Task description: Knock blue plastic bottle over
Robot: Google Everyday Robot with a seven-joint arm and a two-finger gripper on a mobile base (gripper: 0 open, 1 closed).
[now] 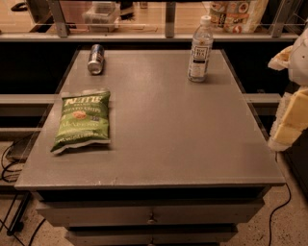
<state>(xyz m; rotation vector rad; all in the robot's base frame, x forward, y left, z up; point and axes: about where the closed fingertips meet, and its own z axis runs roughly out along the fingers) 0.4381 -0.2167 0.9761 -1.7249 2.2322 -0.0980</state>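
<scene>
The blue plastic bottle [200, 49] is clear with a white cap and a white label with dark print. It stands upright near the back right of the grey table [168, 139]. My gripper [291, 113], white and yellowish, is at the right edge of the view. It is beyond the table's right side, well to the right of the bottle and nearer the front. It touches nothing on the table.
A blue-and-silver can [96, 58] lies on its side at the back left. A green chip bag [83, 120] lies flat on the left. A railing and shelf with packages [238, 12] run behind the table. Cables [9, 163] lie on the floor to the left.
</scene>
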